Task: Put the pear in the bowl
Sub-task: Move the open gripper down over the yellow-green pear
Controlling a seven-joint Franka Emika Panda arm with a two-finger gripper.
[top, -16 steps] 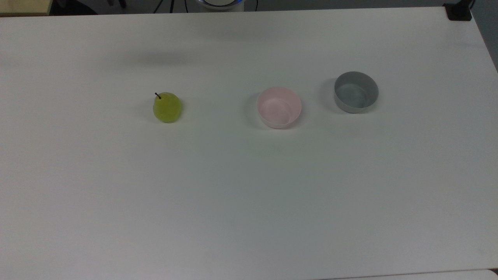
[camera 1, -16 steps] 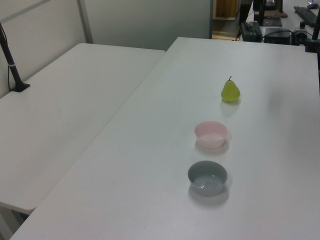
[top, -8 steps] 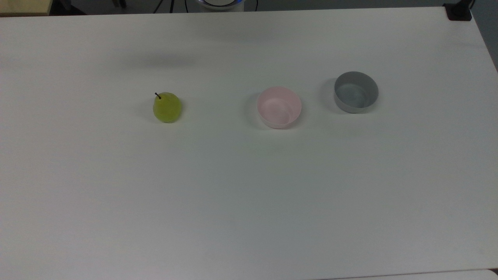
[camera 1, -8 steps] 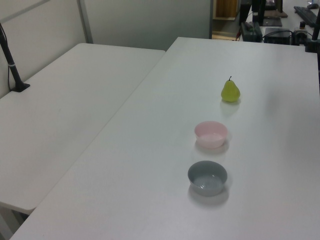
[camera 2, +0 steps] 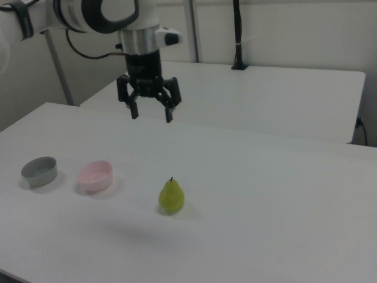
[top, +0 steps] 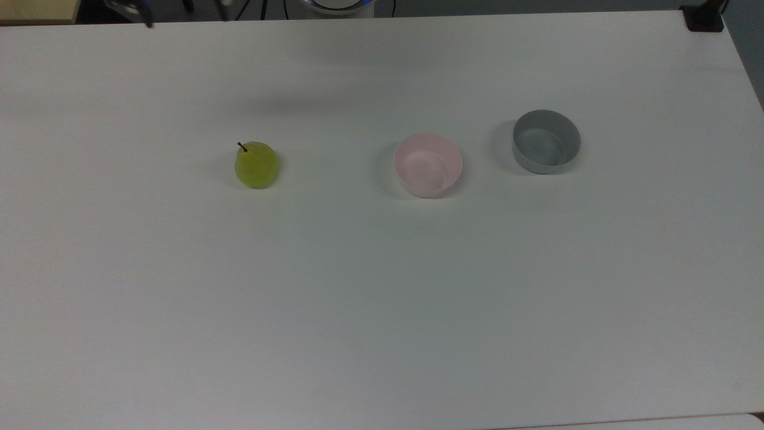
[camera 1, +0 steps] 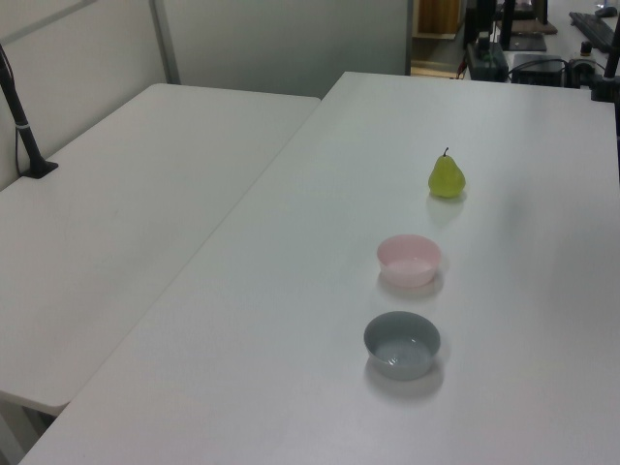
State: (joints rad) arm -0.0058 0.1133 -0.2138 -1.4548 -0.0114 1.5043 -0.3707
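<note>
Top view, left to right, with the pear (top: 256, 165) as the landmark: it stands upright on the white table (top: 382, 298), stem up, and nothing touches it. To its right, well apart, sits the pink bowl (top: 428, 165), and further right of that the grey bowl (top: 546, 141); both are empty. Half a second ago the far edge of the table above and left of the pear was bare; now dark blurred finger shapes show there, so the arm is coming in toward the fruit.

Right view puts the grey bowl (camera 2: 39, 170) leftmost, the pink bowl (camera 2: 96, 175) next, then the pear (camera 2: 171, 197). The gripper (camera 2: 149, 113) hangs high above the table, in front of and slightly left of the pear, its fingers (camera 2: 135, 109) spread wide with nothing between them. I judge the approach has only begun: descent and grasp are still to do, and the pink bowl awaits its load.
</note>
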